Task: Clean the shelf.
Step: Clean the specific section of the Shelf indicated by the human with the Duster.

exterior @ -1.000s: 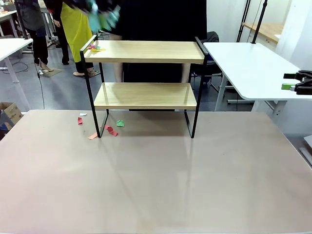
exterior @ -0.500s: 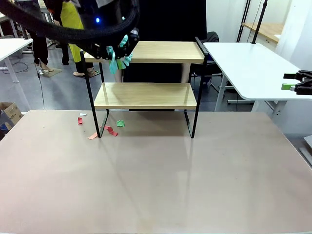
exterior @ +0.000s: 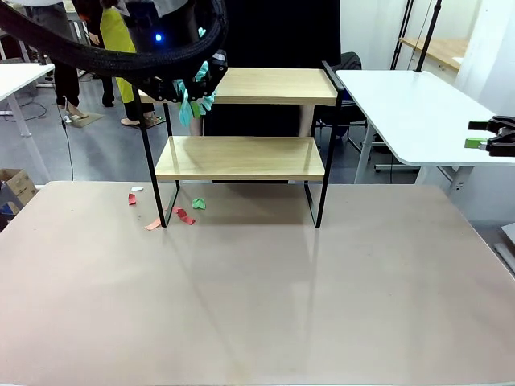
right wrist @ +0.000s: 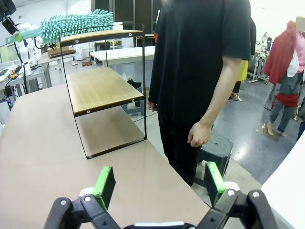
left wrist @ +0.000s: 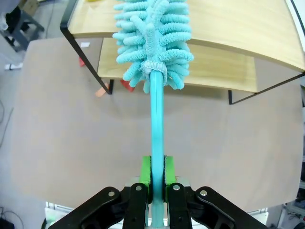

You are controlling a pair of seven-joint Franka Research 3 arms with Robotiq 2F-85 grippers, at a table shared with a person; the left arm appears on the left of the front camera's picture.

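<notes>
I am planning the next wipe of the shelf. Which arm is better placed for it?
Left. The left tool is shut on the duster, held over the top board of the shelf. The right tool is open and empty.

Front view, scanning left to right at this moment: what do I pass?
In order: cardboard box → duster → white table → right gripper.

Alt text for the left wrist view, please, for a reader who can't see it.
The left claw is shut on the handle of a teal fluffy duster, whose head is at the two-tier wooden shelf. Below, small coloured scraps lie on the table by a shelf leg.
</notes>
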